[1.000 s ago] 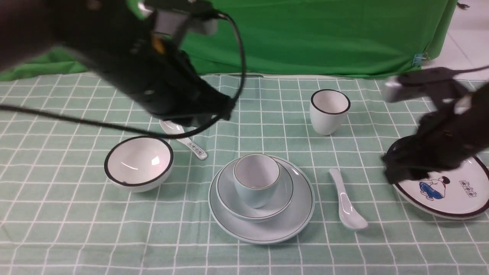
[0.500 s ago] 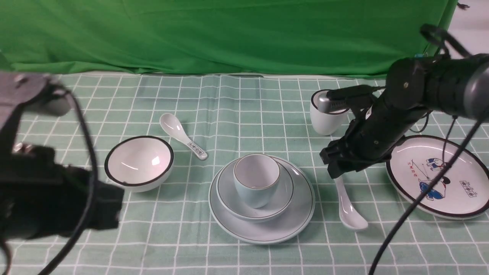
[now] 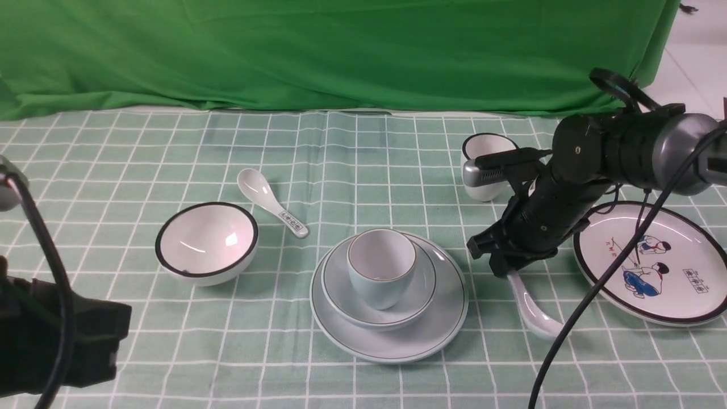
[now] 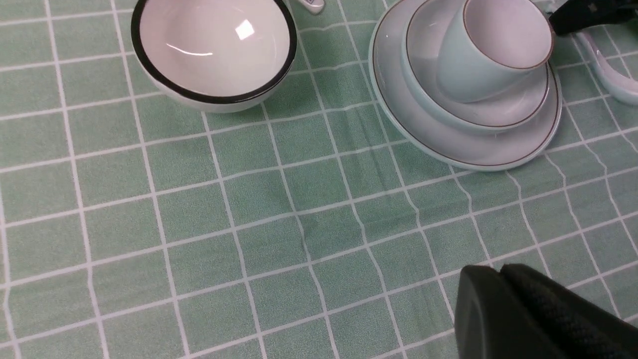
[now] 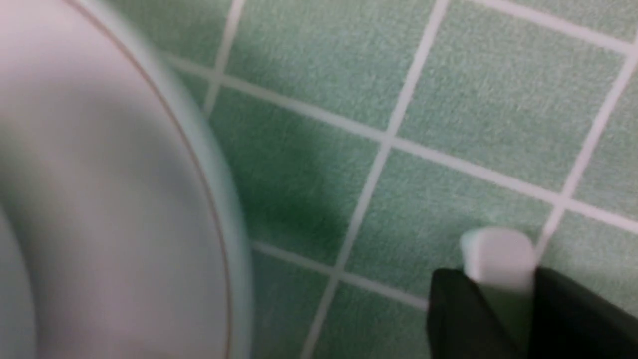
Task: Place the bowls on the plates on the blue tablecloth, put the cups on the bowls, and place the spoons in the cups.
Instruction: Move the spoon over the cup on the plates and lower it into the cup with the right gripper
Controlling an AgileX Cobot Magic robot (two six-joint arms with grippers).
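Note:
The pale blue cup stands in the pale blue bowl on the pale blue plate on the tablecloth. The white black-rimmed bowl sits on the cloth to the left, with the patterned spoon behind it. The white cup is partly hidden behind my right arm. My right gripper is shut on the handle of the plain spoon; the handle end shows between the fingers. The cartoon plate lies bare at the right. My left gripper is shut and empty over bare cloth.
The bright green backdrop cloth hangs along the back edge. My left arm fills the near left corner. A black cable from the right arm hangs in front of the cartoon plate and the plain spoon.
My left arm swung from above the patterned spoon down to the near left corner. My right gripper moved left from the cartoon plate, closed on the plain spoon's handle, and the spoon shifted slightly.

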